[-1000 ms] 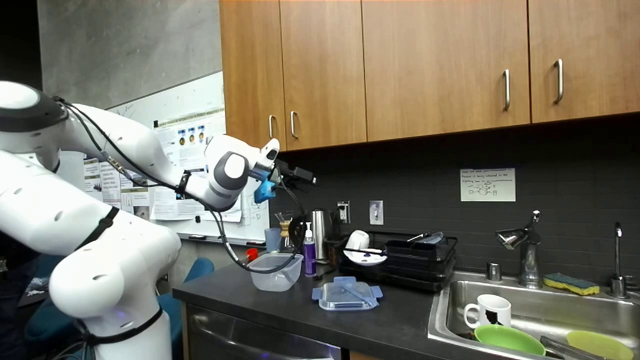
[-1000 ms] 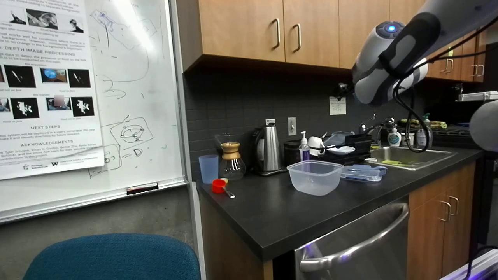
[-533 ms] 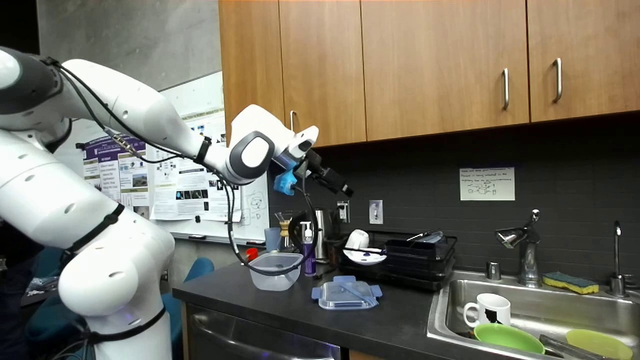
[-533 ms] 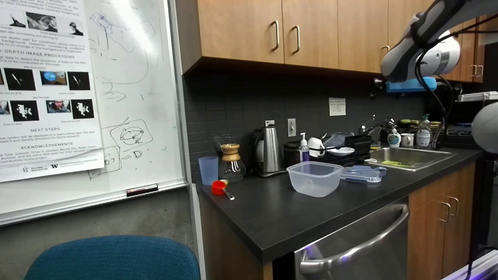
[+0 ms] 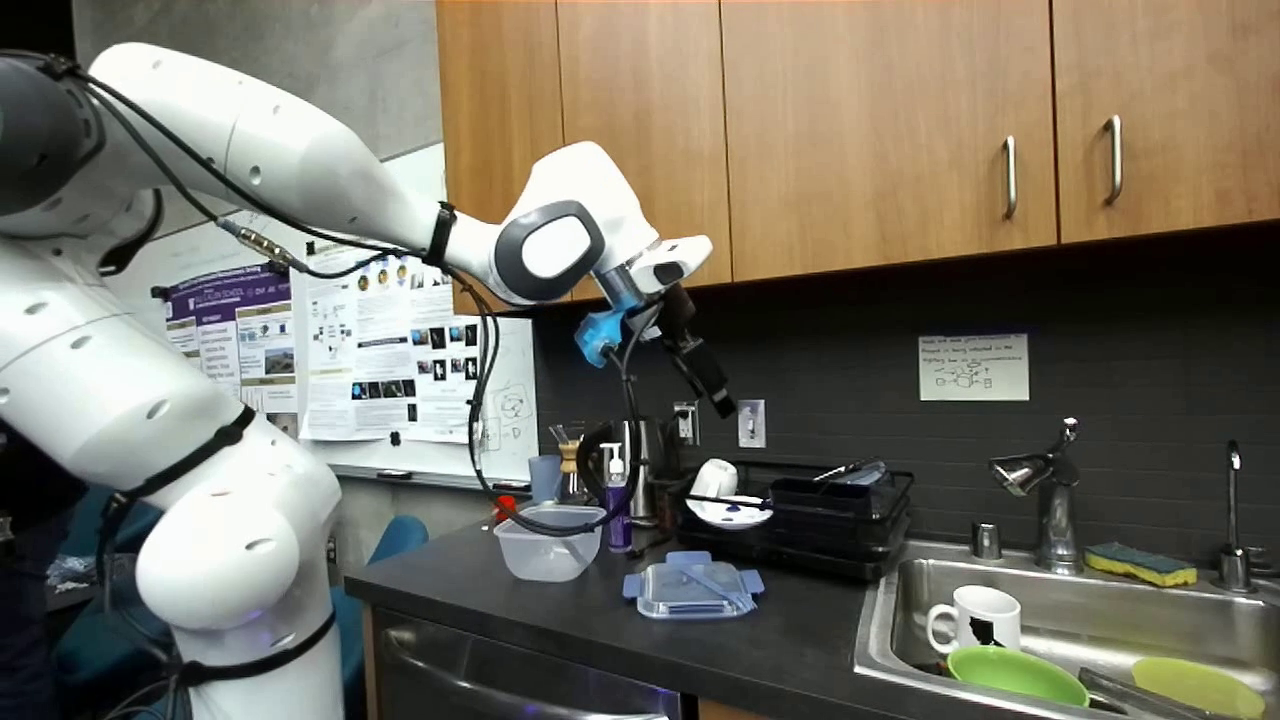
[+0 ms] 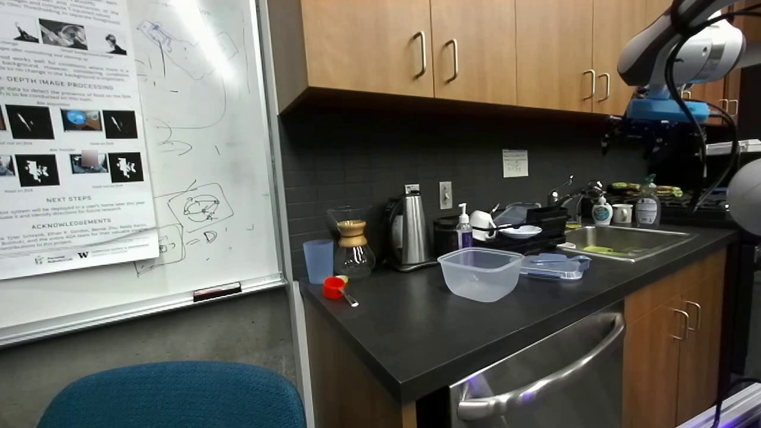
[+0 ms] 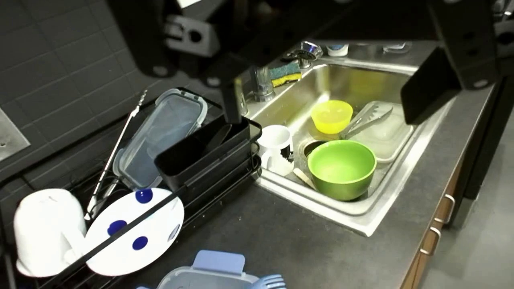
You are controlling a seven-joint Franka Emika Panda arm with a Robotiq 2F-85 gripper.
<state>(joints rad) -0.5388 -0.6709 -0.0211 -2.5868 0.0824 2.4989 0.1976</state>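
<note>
My gripper [image 7: 330, 98] is open, with its two black fingers wide apart and nothing between them. It hangs in the air, tilted downward, and in an exterior view [image 5: 724, 402] it is above the dish rack [image 5: 800, 540], near the dark wall. In the wrist view a green bowl [image 7: 342, 168], a white mug [image 7: 276, 140], a yellow bowl [image 7: 331, 116] and metal tongs [image 7: 367, 120] on a clear container [image 7: 395, 138] are in the steel sink [image 7: 385, 222]. A spotted white plate [image 7: 160, 245] and a white mug [image 7: 48, 228] are in the rack.
On the counter [image 6: 380, 333] stand a clear plastic tub [image 6: 480, 276], a blue-clipped lid [image 5: 690, 590], a purple soap bottle [image 5: 618, 510], a steel kettle [image 6: 413, 232] and a red measuring cup [image 6: 333, 288]. Wooden cabinets [image 5: 890, 130] hang above. A faucet [image 5: 1058, 510] and sponge [image 5: 1140, 566] are behind the sink.
The arm's hand has moved right in both exterior views. The gripper has tipped from nearly level to pointing steeply down. The objects on the counter and in the sink have not moved.
</note>
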